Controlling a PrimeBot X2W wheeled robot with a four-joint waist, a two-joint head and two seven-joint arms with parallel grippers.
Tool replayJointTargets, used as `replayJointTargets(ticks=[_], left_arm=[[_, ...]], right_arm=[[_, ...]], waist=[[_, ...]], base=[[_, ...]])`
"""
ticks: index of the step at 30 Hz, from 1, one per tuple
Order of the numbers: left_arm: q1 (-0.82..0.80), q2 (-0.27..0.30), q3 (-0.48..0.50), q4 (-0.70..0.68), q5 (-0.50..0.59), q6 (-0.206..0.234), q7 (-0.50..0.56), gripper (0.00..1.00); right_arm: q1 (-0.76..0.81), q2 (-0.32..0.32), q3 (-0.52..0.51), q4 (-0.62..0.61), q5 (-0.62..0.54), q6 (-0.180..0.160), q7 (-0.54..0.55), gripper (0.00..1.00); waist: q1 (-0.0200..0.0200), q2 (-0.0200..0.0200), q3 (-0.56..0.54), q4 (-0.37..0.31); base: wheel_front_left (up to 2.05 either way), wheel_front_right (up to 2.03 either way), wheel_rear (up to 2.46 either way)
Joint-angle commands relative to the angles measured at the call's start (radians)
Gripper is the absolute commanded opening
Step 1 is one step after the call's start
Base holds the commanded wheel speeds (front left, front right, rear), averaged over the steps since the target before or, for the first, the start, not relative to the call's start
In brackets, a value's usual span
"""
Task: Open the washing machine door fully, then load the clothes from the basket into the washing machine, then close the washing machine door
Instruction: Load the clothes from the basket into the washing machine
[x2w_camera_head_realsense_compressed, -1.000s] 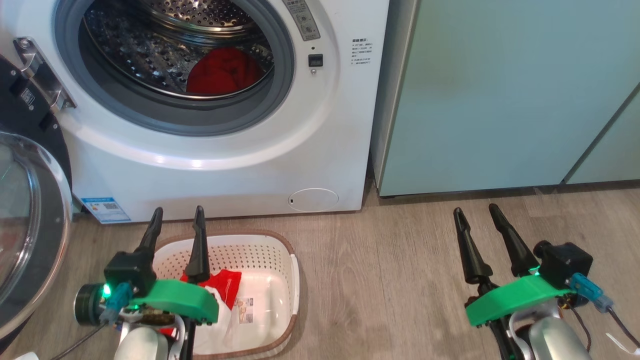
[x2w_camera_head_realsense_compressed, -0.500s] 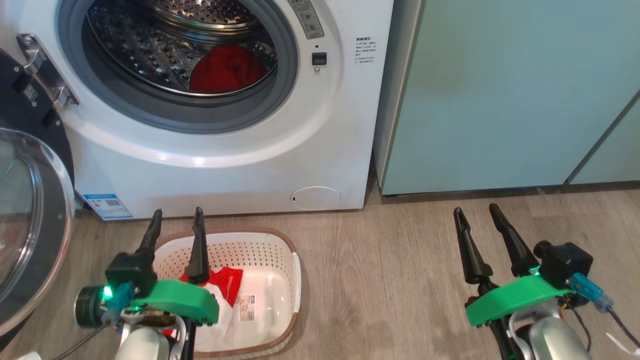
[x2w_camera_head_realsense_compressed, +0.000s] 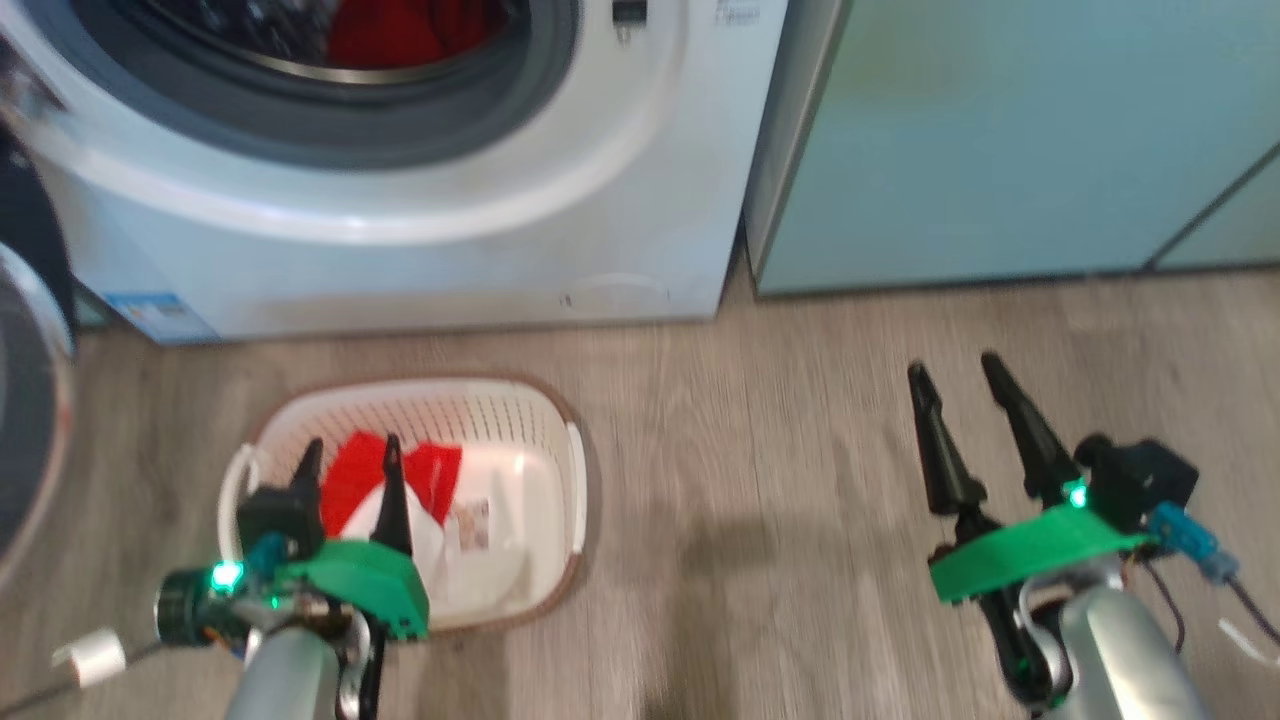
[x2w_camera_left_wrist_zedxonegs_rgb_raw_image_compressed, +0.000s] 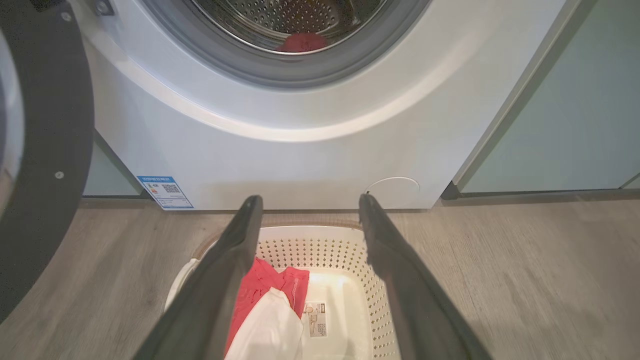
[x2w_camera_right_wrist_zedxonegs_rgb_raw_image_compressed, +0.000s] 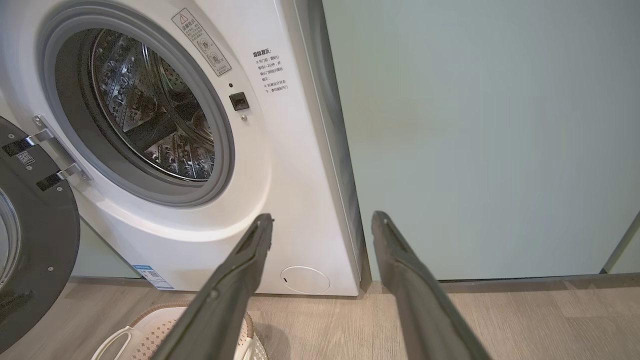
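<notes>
The white washing machine (x2w_camera_head_realsense_compressed: 480, 240) stands open, and its black-ringed door (x2w_camera_head_realsense_compressed: 30, 420) is swung out to the left. A red garment (x2w_camera_head_realsense_compressed: 380, 30) lies in the drum. On the floor in front sits the cream basket (x2w_camera_head_realsense_compressed: 572, 470) with red and white clothes (x2w_camera_head_realsense_compressed: 405, 470) in its left half. My left gripper (x2w_camera_head_realsense_compressed: 350, 450) is open above those clothes, with nothing between its fingers. The left wrist view has this gripper (x2w_camera_left_wrist_zedxonegs_rgb_raw_image_compressed: 310, 200) over the basket (x2w_camera_left_wrist_zedxonegs_rgb_raw_image_compressed: 320, 247) and clothes (x2w_camera_left_wrist_zedxonegs_rgb_raw_image_compressed: 265, 295). My right gripper (x2w_camera_head_realsense_compressed: 953, 368) hangs open and empty over bare floor to the right.
Pale teal cabinets (x2w_camera_head_realsense_compressed: 1000, 150) stand right of the machine, and another panel (x2w_camera_left_wrist_zedxonegs_rgb_raw_image_compressed: 107, 175) shows behind the door. The floor is wood-look planks (x2w_camera_head_realsense_compressed: 760, 450). In the right wrist view, my right gripper (x2w_camera_right_wrist_zedxonegs_rgb_raw_image_compressed: 322, 217) faces the machine's right edge (x2w_camera_right_wrist_zedxonegs_rgb_raw_image_compressed: 300, 150) and the cabinet (x2w_camera_right_wrist_zedxonegs_rgb_raw_image_compressed: 475, 140).
The head camera has tilted down, so the whole picture has slid up and blurred. My left gripper's tips now lie over the clothes instead of the basket's far rim. Both grippers stay open.
</notes>
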Motion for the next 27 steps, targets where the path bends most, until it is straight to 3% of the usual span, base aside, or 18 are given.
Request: replayJointTargets(ticks=[1, 12, 20, 27], left_arm=[[-0.048, 0.009, 0.039, -0.017, 0.007, -0.003, -0.005, 1.0], [-0.324, 0.112, 0.003, 0.448, 0.109, -0.008, -0.005, 1.0], [-0.506, 0.171, -0.036, 0.68, 0.147, -0.017, -0.001, 1.0], [-0.636, 0.205, -0.074, 0.819, 0.171, -0.023, 0.077, 1.0]], right_arm=[[-0.039, -0.002, 0.023, -0.036, -0.007, 0.0, -0.009, 1.0], [-0.107, -0.002, 0.034, -0.068, -0.002, 0.0, -0.009, 1.0], [-0.134, -0.002, 0.031, -0.088, 0.016, 0.0, -0.009, 1.0], [-0.179, -0.002, 0.058, -0.1, 0.037, 0.0, -0.009, 1.0]], waist=[[0.0, 0.0, 0.075, -0.013], [0.0, 0.0, 0.339, -0.069], [0.0, 0.0, 0.475, -0.11], [0.0, 0.0, 0.588, -0.142]], base=[[0.0, 0.0, 0.0], [0.0, 0.0, 0.0], [0.0, 0.0, 0.0], [0.0, 0.0, 0.0]])
